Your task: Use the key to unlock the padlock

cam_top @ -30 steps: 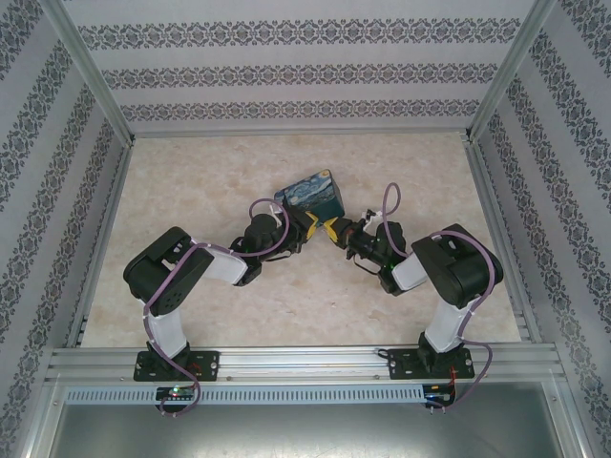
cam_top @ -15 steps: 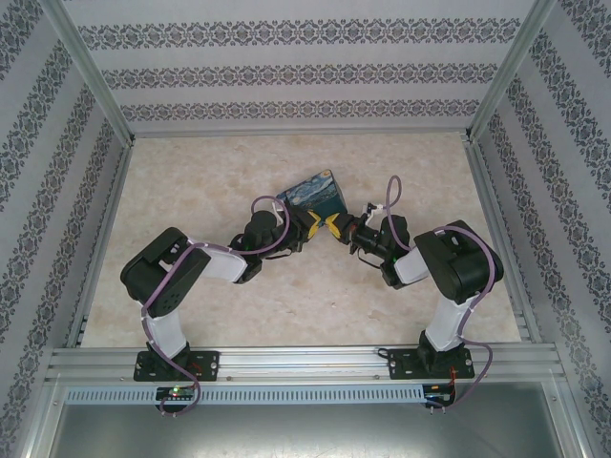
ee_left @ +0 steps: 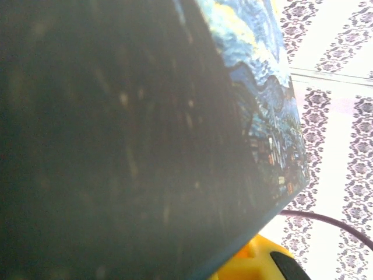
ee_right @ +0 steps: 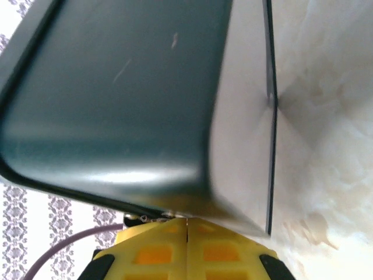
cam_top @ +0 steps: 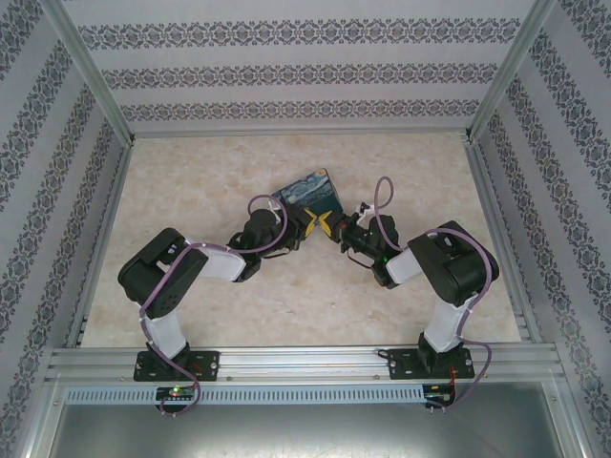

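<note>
At mid-frame the left gripper (cam_top: 307,219) looks pinched on something small in front of the starry-print box (cam_top: 310,189), while the right gripper (ee_right: 186,224) sits pressed shut just beside it; padlock and key I cannot place.

A big, shiny, dark blue-green box with rounded corners (ee_right: 116,99) sits at the top. Right at its bottom edge are the right arm's yellow plastic jaws, pressed together with just a thin line between them. On the right is the pale marbled worktop (ee_right: 326,146). A thin purple cable (ee_right: 64,248) crosses the white wall with grey flower patterns (ee_right: 23,216).
</note>
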